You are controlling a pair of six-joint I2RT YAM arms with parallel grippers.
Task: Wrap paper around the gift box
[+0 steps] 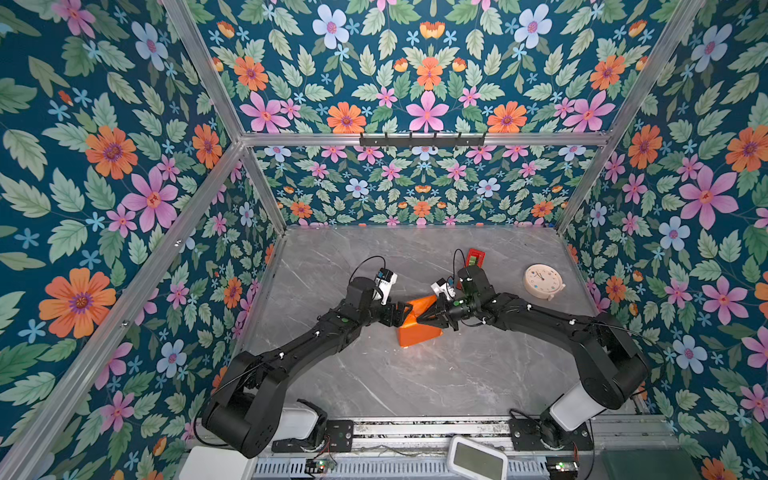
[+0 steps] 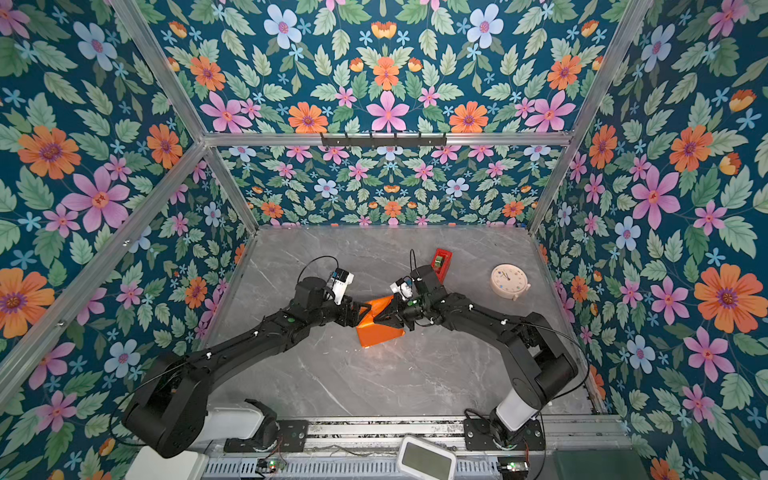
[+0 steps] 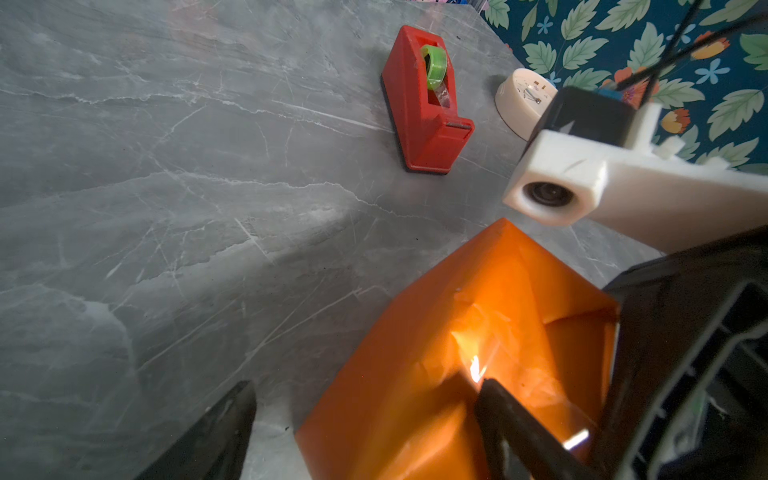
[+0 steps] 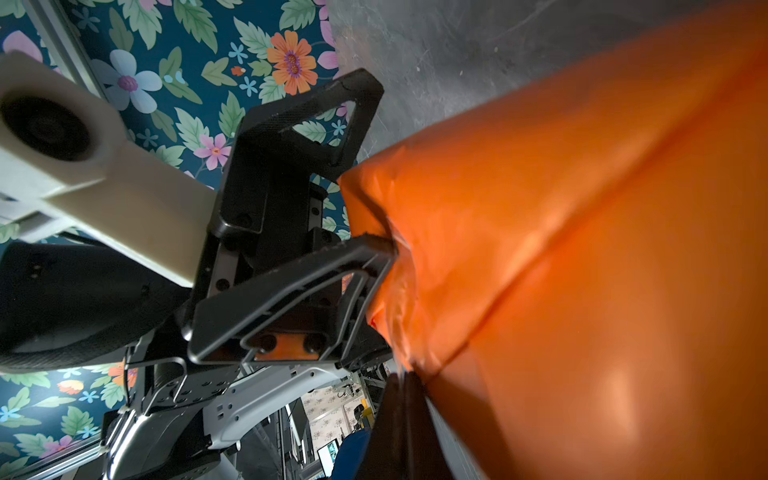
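In both top views the creased orange paper [image 1: 417,332] covers the gift box completely, a tilted parcel on the grey marble table [image 1: 415,382] between the left jaws, spread wide, and the right jaws, closed together at its opposite side; a slip on that slick sheet could let the fold spring open. The left wrist view and both top views show the red plastic tape dispenser [image 3: 428,104] well apart; the right wrist view alone shows one left jaw poking a crumpled paper corner, which could tear.

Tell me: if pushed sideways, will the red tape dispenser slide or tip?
Probably slide: the tape dispenser rests on a long flat base on the smooth table. Its narrow body might tip if pushed high. The dark underside may grip somewhat.
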